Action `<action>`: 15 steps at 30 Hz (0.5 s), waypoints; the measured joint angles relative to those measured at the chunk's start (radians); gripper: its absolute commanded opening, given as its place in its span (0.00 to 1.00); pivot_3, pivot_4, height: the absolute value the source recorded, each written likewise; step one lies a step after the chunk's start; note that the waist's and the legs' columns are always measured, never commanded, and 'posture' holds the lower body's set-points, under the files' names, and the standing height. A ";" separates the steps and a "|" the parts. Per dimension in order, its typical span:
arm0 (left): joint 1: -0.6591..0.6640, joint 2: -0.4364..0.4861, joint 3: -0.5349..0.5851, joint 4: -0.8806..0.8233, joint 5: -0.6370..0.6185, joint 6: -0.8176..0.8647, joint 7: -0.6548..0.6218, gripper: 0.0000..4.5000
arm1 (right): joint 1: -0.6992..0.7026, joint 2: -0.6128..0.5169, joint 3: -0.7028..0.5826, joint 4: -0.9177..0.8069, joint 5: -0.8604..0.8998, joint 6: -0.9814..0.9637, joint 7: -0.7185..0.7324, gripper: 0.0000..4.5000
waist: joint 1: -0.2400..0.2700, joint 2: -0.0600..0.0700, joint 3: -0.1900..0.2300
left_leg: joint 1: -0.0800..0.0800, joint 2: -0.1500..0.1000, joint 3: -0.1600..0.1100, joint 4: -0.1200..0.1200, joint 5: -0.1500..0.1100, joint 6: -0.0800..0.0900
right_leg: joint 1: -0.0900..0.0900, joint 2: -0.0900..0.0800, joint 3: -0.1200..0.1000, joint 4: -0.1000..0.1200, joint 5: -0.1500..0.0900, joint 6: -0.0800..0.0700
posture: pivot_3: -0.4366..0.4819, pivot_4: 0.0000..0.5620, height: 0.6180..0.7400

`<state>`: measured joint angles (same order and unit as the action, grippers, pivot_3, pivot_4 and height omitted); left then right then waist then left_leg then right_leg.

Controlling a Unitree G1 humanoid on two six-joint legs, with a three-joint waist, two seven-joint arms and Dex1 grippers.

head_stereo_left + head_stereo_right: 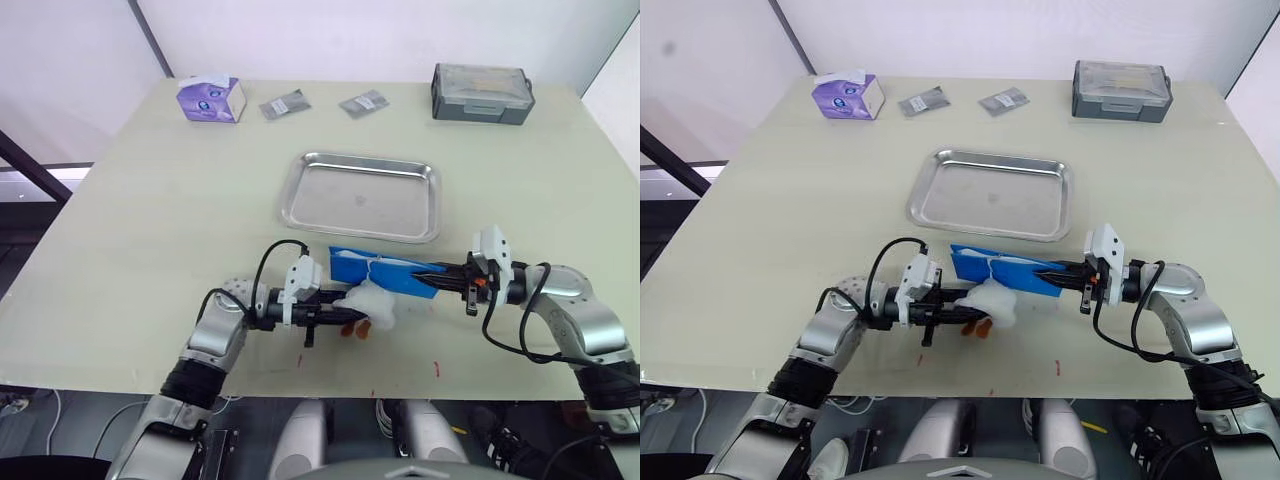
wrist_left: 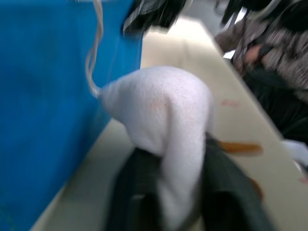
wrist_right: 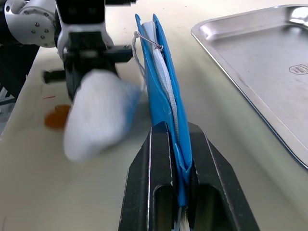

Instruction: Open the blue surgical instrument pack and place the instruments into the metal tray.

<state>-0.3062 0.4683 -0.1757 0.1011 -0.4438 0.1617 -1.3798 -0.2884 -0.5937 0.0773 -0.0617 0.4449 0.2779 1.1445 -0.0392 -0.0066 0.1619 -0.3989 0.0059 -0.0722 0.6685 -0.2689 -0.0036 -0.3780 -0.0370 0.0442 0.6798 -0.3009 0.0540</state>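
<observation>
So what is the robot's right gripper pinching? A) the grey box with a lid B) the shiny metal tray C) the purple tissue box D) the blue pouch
D: the right gripper has its two black fingers closed on the edge of the blue pouch, which stands on edge near the metal tray; the tissue box and grey box sit far off at the back of the table.

Lab-like test room, pale worktable point(image 1: 120, 230), steel tray point(image 1: 362, 196), tissue box point(image 1: 211, 99), grey lidded box point(image 1: 481, 93), white walls
</observation>
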 measured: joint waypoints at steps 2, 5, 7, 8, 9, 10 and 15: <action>0.005 0.014 0.044 -0.052 -0.086 0.060 -0.021 0.00 | 0.000 -0.001 0.000 0.000 0.000 0.000 0.003 0.00 | 0.000 0.000 0.000 | 0.000 0.000 0.000 0.000 0.000 0.000 | 0.000 0.000 0.000 0.000 0.000 0.000 | 0.48 0.27 0.98; 0.005 0.071 0.100 -0.089 -0.150 0.125 -0.036 0.00 | 0.000 -0.002 0.000 0.001 0.000 -0.002 0.007 0.00 | -0.002 0.000 0.000 | 0.000 0.000 0.000 0.000 0.000 0.000 | 0.000 0.000 0.000 0.000 0.000 0.000 | 0.48 0.27 0.98; 0.010 0.109 0.145 -0.090 -0.174 0.143 -0.043 0.00 | 0.000 -0.002 0.000 0.007 0.000 -0.014 0.017 0.00 | -0.002 0.000 0.000 | 0.000 0.000 0.000 0.000 0.000 0.000 | 0.000 0.000 0.000 0.000 0.000 0.000 | 0.48 0.27 0.98; 0.015 0.127 0.162 -0.089 -0.181 0.150 -0.046 0.00 | 0.000 -0.002 0.000 0.011 0.000 -0.020 0.023 0.00 | -0.002 0.000 0.000 | 0.000 0.000 0.000 0.000 0.000 0.000 | 0.000 0.000 0.000 0.000 0.000 0.000 | 0.48 0.27 0.98; 0.018 0.143 0.176 -0.086 -0.185 0.155 -0.051 0.00 | 0.000 -0.002 0.000 0.014 0.000 -0.023 0.027 0.00 | -0.002 0.000 0.000 | 0.000 0.000 0.000 0.000 0.000 0.000 | 0.000 0.000 0.000 0.000 0.000 0.000 | 0.48 0.27 0.98; 0.019 0.163 0.188 -0.080 -0.187 0.157 -0.060 0.00 | 0.000 -0.002 -0.001 0.017 0.000 -0.026 0.030 0.00 | -0.001 0.000 0.000 | 0.000 0.000 0.000 0.000 0.000 0.000 | 0.000 0.000 0.000 0.000 0.000 0.000 | 0.48 0.27 0.98; 0.021 0.266 0.258 0.012 -0.177 0.131 -0.110 0.00 | 0.000 -0.004 -0.004 0.025 0.001 -0.042 0.057 0.00 | -0.001 0.001 0.000 | 0.000 0.000 0.000 0.000 0.000 0.000 | 0.000 0.000 0.000 0.000 0.000 0.000 | 0.48 0.27 0.98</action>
<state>-0.2853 0.7347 0.0824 0.1129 -0.6207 0.2923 -1.4896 -0.2884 -0.5975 0.0734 -0.0365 0.4454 0.2359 1.2018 -0.0406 -0.0060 0.1623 -0.3987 0.0060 -0.0725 0.6684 -0.2689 -0.0036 -0.3783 -0.0368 0.0438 0.6796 -0.3010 0.0539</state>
